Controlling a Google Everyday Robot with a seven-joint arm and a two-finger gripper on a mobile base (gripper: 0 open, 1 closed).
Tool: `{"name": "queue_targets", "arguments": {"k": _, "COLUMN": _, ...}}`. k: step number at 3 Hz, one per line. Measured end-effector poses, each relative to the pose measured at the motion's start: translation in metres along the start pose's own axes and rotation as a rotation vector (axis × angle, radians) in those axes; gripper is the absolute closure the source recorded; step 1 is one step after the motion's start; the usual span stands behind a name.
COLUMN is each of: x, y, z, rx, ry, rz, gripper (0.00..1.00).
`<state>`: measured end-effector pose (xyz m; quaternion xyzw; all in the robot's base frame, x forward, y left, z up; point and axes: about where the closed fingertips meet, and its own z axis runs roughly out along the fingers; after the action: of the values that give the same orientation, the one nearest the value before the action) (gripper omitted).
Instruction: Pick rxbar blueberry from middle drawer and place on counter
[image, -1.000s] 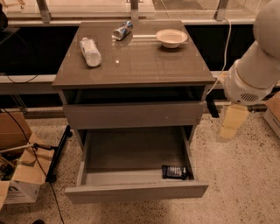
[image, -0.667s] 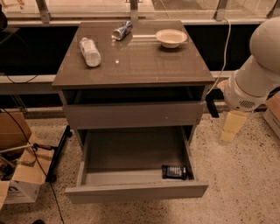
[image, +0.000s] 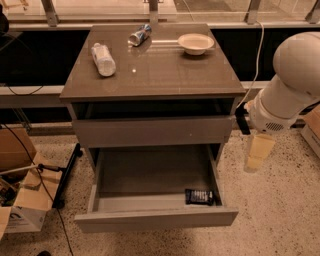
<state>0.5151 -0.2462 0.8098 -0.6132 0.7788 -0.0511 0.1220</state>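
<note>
The rxbar blueberry, a dark flat bar with pale print, lies in the front right corner of the open middle drawer, just behind its grey front panel. The counter is the glossy grey-brown top of the cabinet. My gripper hangs pale below the white arm, to the right of the cabinet at about the height of the drawer's back. It is outside the drawer, above and to the right of the bar, with nothing visibly in it.
On the counter lie a white bottle at the left, a crushed can at the back and a pale bowl at the back right. The upper drawer front is closed. Cardboard boxes and a black stand leg stand on the left floor.
My gripper has sunk a little lower beside the cabinet's right side, and the arm has shifted slightly. The bar and the drawer have not moved.
</note>
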Motion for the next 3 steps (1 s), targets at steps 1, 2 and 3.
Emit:
{"name": "queue_targets", "arguments": {"k": 1, "x": 0.0, "y": 0.004, "z": 0.027, "rx": -0.01, "ry": -0.074, "rz": 0.007, "gripper": 0.0}}
{"name": "queue_targets", "arguments": {"k": 2, "x": 0.001, "y": -0.005, "z": 0.061, "rx": -0.024, "ry": -0.178, "rz": -0.009, "gripper": 0.0}}
{"name": "queue_targets", "arguments": {"k": 3, "x": 0.0, "y": -0.017, "z": 0.098, "rx": -0.052, "ry": -0.247, "rz": -0.039, "gripper": 0.0}}
